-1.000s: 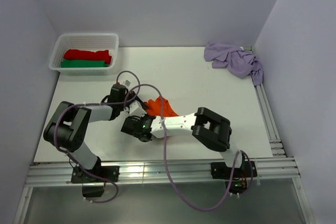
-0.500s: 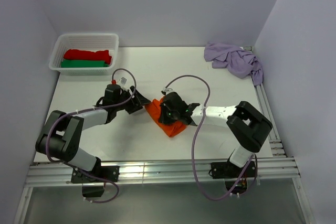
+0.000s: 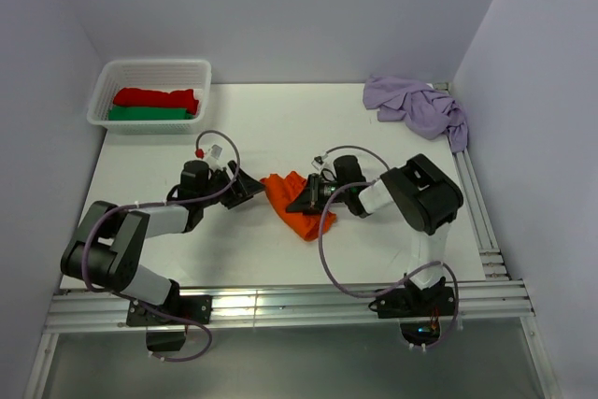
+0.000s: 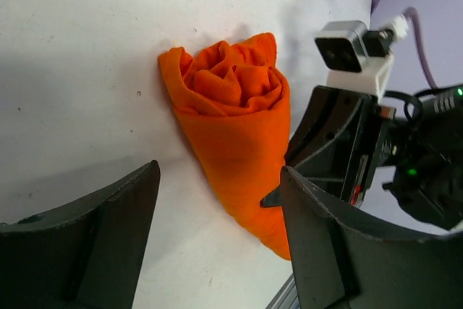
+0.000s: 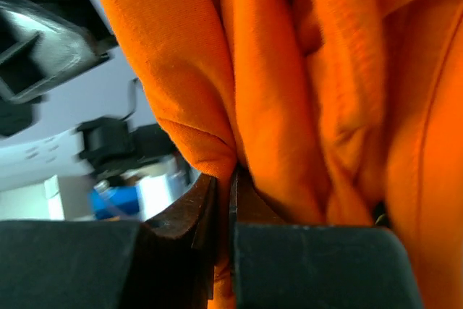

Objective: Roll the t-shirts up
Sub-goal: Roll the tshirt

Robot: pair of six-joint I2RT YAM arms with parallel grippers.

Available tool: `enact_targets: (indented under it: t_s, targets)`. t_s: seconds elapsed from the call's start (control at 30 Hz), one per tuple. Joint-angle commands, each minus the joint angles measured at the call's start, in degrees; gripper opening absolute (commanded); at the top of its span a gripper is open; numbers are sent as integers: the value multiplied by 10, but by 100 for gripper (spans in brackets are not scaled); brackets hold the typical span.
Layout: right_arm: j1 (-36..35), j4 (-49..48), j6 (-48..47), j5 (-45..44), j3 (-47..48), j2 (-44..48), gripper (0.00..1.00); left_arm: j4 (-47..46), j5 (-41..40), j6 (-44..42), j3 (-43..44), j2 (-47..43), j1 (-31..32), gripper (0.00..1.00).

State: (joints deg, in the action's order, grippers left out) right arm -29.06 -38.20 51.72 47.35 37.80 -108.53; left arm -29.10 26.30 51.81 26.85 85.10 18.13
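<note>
Your right claw [image 5: 231,204]: jaws pressed together, fold of orange shirt [image 4: 235,113] pinched between them. Your left claw [image 4: 221,171]: fingers spread wide, nothing held, parked just beside roll, not touching. Orange shirt lies rolled into cone, middle of table [image 3: 280,128], between both claws. Lilac shirt [image 3: 416,105] crumpled in far right corner, well apart. Basket [image 3: 101,105] far left, red cloth [image 3: 154,97] and green cloth [image 3: 149,114] inside.
</note>
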Motion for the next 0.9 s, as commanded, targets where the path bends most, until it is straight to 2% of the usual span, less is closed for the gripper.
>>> enact_targets:
  t_s: [0.0, 0.07, 0.2, 0.4, 0.6, 0.67, 0.87]
  targets:
    - [20, -62, 56, 89, 1, -76, 0, -76, 17, 0, -12, 16, -1, 72]
    - [30, -74, 79, 103, 3, -91, 0, -102, 17, 0, -14, 25, 2, 73]
    - [35, 3, 32, 114, 25, -101, 0, -156, 18, 8, -14, 61, 7, 74]
    - [43, 37, 16, 126, 46, -105, 0, -252, 29, 37, 2, 138, 18, 77]
    - [44, 67, 7, 129, 64, -114, 0, -330, 13, 60, -7, 153, 30, 88]
    - [44, 70, 7, 128, 65, -114, 0, -323, 9, 59, -4, 147, 32, 93]
    - [44, 66, 10, 127, 65, -114, 0, -293, -8, 53, 16, 175, 45, 92]
